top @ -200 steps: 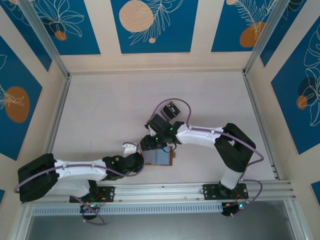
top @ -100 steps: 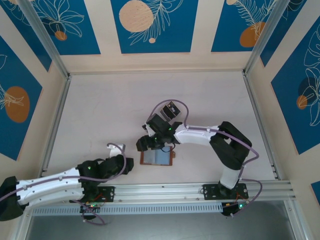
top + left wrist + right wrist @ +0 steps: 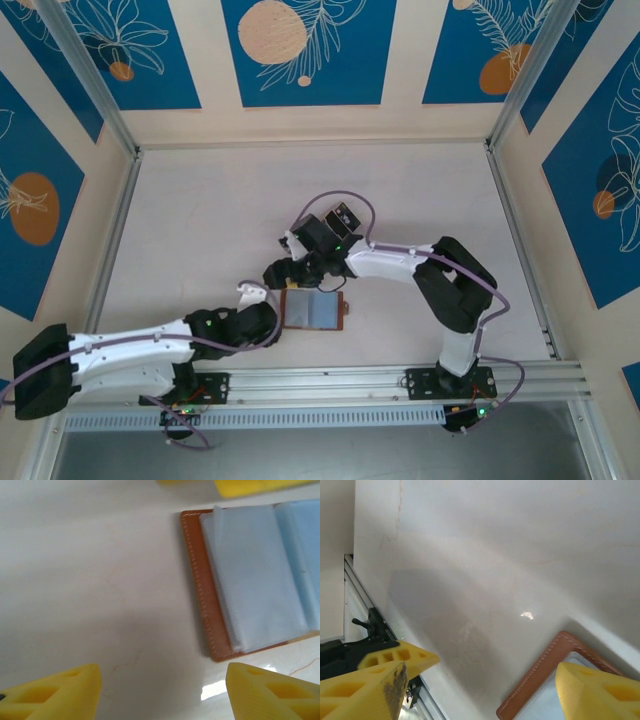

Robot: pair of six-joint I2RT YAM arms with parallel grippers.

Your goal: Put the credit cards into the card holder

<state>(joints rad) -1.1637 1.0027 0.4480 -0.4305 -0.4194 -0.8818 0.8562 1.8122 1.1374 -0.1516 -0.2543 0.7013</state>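
Near the front edge of the table (image 3: 200, 220) lies one wallet (image 3: 313, 310), open, pale pockets up. Left claw (image 3: 160, 695) sits just beside its left edge and right claw (image 3: 490, 685) by its far-left corner, both wide, holding nothing. Broad room lies behind.

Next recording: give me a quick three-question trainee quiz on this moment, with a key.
1. True or false: the card holder lies folded shut on the table.
2. What does the left claw hold? A) a card B) the card holder C) nothing
3. Fill in: the right claw is ____ (open/shut).
Key: 1 false, it lies open with its pale blue pockets facing up; 2 C; 3 open.
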